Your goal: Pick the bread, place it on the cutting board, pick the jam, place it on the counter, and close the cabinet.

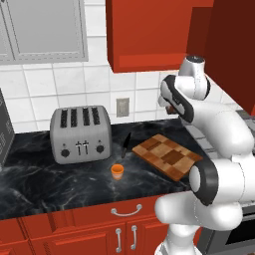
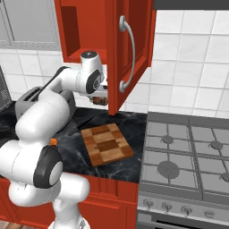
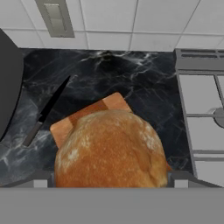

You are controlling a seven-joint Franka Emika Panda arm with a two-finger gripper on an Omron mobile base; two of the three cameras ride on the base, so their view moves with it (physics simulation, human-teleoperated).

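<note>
My gripper (image 1: 171, 107) (image 2: 101, 99) (image 3: 111, 178) hangs above the counter (image 1: 50, 187), shut on the bread (image 3: 110, 151), a round brown loaf that hides the fingertips in the hand view. A bit of the bread (image 2: 102, 101) shows under the hand in the right base view. The checkered cutting board (image 1: 167, 156) (image 2: 106, 144) (image 3: 81, 116) lies on the counter right below the loaf. The small orange jam (image 1: 117, 171) (image 2: 53, 142) stands on the counter to the board's left. The red cabinet (image 1: 149, 35) is above, its door (image 2: 133, 49) swung open.
A silver toaster (image 1: 79, 133) stands at the back left. A black knife (image 1: 126, 144) (image 3: 47, 111) lies between toaster and board. The stove (image 2: 188, 156) adjoins the counter on the right. The open door hangs close beside the hand. A wall outlet (image 1: 122, 106) sits behind.
</note>
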